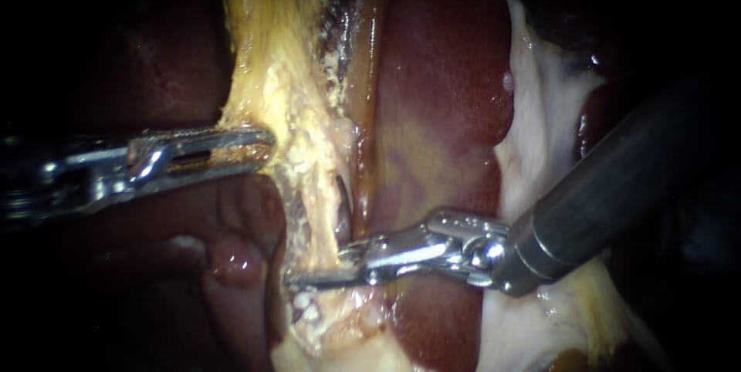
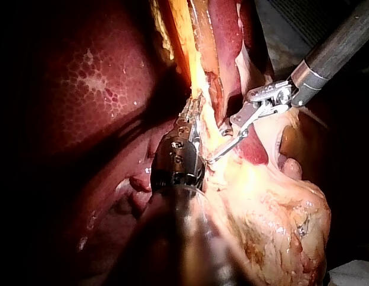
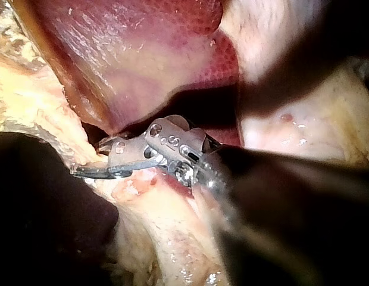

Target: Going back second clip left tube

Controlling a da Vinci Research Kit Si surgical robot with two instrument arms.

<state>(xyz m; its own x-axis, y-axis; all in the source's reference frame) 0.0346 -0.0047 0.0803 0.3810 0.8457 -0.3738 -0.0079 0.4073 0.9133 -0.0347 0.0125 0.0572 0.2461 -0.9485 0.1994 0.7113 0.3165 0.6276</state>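
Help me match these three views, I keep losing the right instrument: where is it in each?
Endoscope view: the dark-shafted right instrument with silver jaws enters from the right, jaws low, left of centre.
Left wrist view: right instrument lies beside the tip of the left instrument.
Right wrist view: right instrument is its own, jaws beside the dark red liver.
Shared landmark: pale yellow fatty tissue at its open jaws.

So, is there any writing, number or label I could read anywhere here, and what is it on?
No readable text anywhere in these views.
Slender silver left instrument, jaws shut on the yellowish fatty tissue: no legible marks.
Dark-shafted right instrument with a shiny metal joint: tiny marks on the joint, too small and blurred to read.
Dark red liver: nothing written on it.
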